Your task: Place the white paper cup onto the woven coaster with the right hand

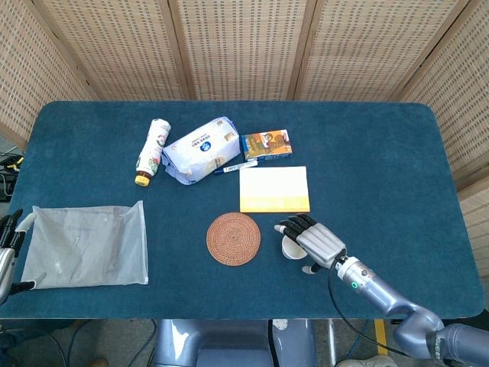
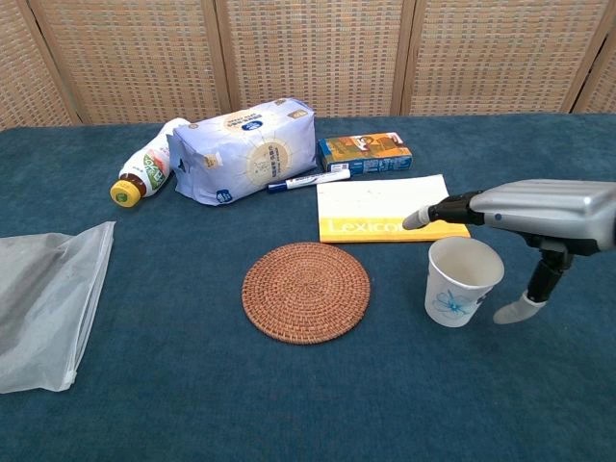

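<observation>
The white paper cup, printed with a blue flower, stands upright on the blue cloth just right of the round woven coaster. My right hand hovers open at the cup. Its fingers reach leftward over the rim and its thumb hangs beside the cup's right wall, with no grip showing. From the head view, the right hand covers part of the cup, and the coaster lies bare. My left hand sits at the table's left edge, holding nothing.
A yellow Lexicon notepad lies just behind the cup. Further back are a marker, a small orange box, a blue tissue pack and a lying bottle. A clear plastic bag lies at the left.
</observation>
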`<state>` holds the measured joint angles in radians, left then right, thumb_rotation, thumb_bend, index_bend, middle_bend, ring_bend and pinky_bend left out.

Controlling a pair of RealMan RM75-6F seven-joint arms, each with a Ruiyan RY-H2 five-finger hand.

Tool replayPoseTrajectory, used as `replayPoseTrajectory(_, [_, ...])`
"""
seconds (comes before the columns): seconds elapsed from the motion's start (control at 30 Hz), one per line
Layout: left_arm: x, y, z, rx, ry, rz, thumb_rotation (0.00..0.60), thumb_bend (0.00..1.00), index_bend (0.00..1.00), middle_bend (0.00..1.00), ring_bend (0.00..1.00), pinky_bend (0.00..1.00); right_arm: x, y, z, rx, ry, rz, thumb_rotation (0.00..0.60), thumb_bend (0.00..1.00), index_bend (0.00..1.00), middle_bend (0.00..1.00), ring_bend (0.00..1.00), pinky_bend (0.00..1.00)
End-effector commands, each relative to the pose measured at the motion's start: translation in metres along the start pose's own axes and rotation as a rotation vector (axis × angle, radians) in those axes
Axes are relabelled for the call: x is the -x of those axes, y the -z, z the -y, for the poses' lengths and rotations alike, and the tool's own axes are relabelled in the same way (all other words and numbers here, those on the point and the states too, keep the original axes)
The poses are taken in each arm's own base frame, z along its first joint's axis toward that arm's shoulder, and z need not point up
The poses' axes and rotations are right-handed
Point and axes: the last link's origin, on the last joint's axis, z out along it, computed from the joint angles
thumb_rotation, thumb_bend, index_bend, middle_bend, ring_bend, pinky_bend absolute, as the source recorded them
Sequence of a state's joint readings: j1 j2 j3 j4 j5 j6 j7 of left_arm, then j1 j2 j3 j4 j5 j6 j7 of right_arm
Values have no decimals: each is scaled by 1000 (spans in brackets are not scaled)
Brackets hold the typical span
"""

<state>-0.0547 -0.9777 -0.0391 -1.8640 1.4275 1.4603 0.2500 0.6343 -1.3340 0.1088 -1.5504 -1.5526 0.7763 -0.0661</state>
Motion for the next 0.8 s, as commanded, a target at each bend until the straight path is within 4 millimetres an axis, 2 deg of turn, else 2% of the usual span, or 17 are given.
replayPoseTrajectory(0.03, [0,0,0,0,2,-1,600,57,0,0,0,0,2,-17,-2,29,0,9,600,0,136,193,189,195])
replayPoseTrajectory(0.2, [0,-1,1,-2,5,7,600,59,0,0,0,0,7,-26,-6,64,-5,15,600,20,328,420,439,510])
replayPoseTrajectory(0.27, [0,-2,1,-1,6,10,600,58,0,0,0,0,7,-27,-5,66,-14,4,600,61,366,459,477,569])
replayPoseTrajectory(0.37, [1,-3,1,1,5,15,600,57,0,0,0,0,6,-28,-2,58,-22,-7,600,102,381,474,485,597])
replayPoseTrajectory(0.6, [1,-5,2,-4,10,22,600,57,0,0,0,0,-12,-35,10,17,-61,-49,600,109,392,489,489,597])
replayPoseTrajectory(0.8, [2,-8,4,-10,16,33,600,58,0,0,0,0,-35,-55,26,-17,-131,-86,600,107,394,496,489,597])
